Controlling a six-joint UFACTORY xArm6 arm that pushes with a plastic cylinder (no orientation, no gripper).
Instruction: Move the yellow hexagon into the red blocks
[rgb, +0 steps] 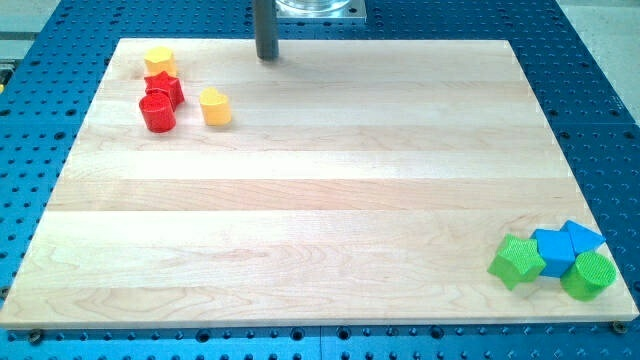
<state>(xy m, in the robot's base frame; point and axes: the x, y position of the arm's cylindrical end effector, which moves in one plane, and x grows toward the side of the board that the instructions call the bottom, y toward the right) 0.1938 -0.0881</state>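
Blue perforated metal frames a pale wooden board (320, 180) that fills most of the view; its wide middle carries nothing, and the blocks sit in two clusters at opposite corners. At the view's bottom right lie a green star-like block (517, 262), a blue cube (554, 250), a second blue block (582, 237) and a green cylinder (588, 275), bunched together and no part of this job. At the view's top left sits the task's group: the yellow hexagon (159, 61) rests at the top of it, appearing to touch the red star-shaped block (165, 88) just below; a red cylinder (157, 112) presses against that one's lower side; a yellow heart-shaped block (214, 106) stands just beside the reds on the view's right. Judging by this, the hexagon already seems to be in among the reds, so little or nothing is left beyond perhaps a closing nudge. The tip (267, 57) is moving near the board's top edge, to the right of the cluster and apart from every block; the arm has no fingers to spread or close, only the rod.
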